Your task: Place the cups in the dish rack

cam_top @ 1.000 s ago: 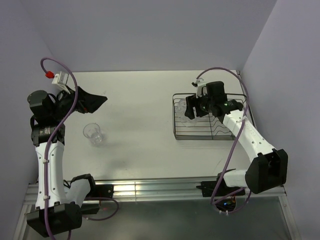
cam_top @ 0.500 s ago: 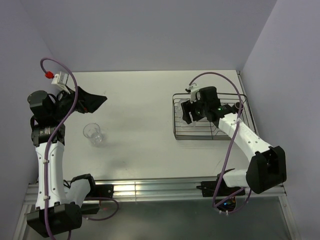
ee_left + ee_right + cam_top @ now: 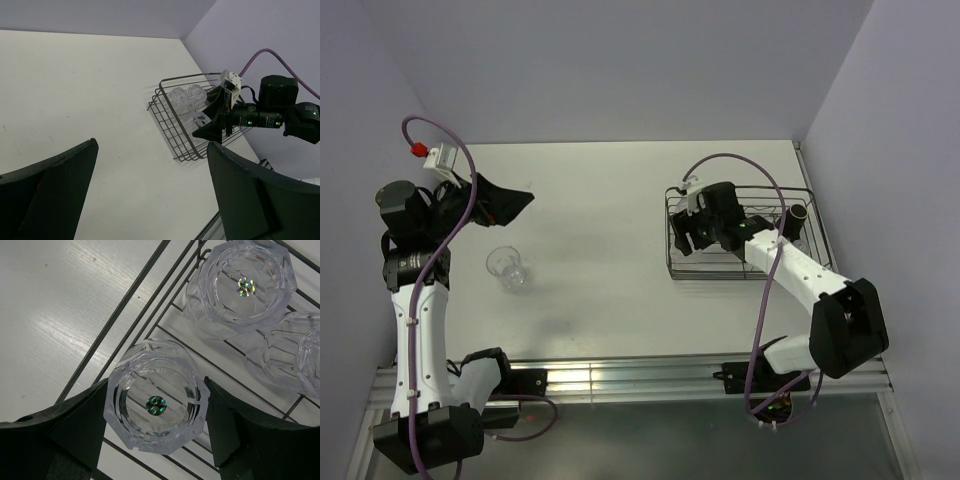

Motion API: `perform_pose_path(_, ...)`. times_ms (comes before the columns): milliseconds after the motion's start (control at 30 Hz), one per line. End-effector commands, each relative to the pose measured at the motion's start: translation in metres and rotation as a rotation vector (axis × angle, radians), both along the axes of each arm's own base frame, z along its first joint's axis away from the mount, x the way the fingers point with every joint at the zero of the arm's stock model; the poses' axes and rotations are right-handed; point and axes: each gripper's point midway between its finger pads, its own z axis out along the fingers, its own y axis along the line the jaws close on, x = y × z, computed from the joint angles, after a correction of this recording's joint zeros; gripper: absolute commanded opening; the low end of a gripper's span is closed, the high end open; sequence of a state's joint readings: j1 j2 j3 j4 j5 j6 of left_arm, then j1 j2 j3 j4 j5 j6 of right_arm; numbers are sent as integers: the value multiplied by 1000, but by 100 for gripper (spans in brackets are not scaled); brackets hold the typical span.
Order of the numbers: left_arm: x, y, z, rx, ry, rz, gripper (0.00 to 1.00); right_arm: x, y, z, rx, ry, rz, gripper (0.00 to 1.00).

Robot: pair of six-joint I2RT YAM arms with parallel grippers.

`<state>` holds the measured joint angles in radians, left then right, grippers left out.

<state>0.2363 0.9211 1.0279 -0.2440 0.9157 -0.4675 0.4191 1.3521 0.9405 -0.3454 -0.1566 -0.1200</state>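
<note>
Right gripper [image 3: 156, 390] fingers are partly spread and pinch a clear faceted tumbler [image 3: 157, 405] from both sides. We see its octagonal rim at the left end of the dish rack [image 3: 172, 132], beside two more tumblers [image 3: 240, 285]. Left gripper [image 3: 152, 145] is spread wide and holds nothing.

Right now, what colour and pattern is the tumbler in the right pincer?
Clear glass tumbler with faceted sides; the right wrist view shows it best.

clear faceted cups [image 3: 156, 402] in a dark grey wire rack [image 3: 172, 135], white table [image 3: 600, 220].
</note>
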Motion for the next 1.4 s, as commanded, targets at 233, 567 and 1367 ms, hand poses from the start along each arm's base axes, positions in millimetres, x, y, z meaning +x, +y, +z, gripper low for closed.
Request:
perform_pose_path(233,7,4,7,29,-61,9,99,18,4,-4,-1,-59,-31,19)
perform_pose_path(567,11,5,5,34,-51,11,99,17,-2,-9,-41,-56,-57,17)
perform_pose_path(1367,7,5,3,40,-51,9,99,12,-10,-7,-59,-77,-62,18)
